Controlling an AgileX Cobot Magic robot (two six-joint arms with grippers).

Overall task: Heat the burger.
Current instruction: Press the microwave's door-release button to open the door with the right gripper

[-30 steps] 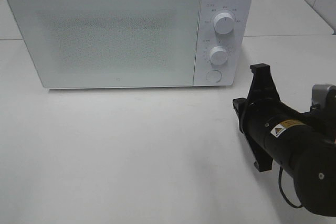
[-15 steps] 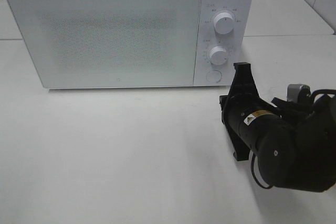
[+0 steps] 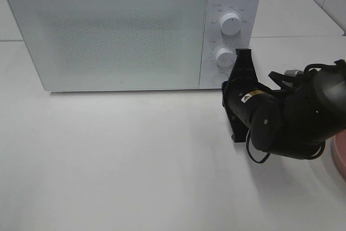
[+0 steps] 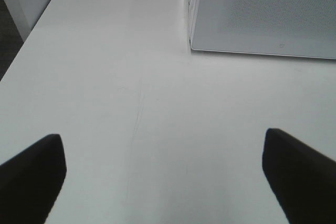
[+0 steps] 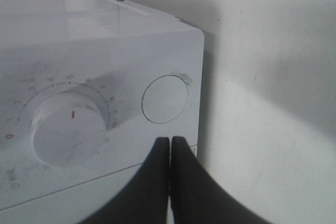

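The burger is out of view. The white microwave stands at the back with its door closed. Its panel has two knobs and a round button. My right gripper is shut and empty, pointing at the panel's lower part. In the right wrist view its shut fingertips sit just short of the round button, beside the lower knob; I cannot tell if they touch the panel. My left gripper is open and empty over bare table, by the microwave's left corner.
The edge of a pink plate shows at the right border behind the right arm. The white table lies in front of the microwave. The table's left edge is near the left gripper.
My right arm has moved left and forward to the microwave's control panel. The pink plate's edge has come into view behind it.
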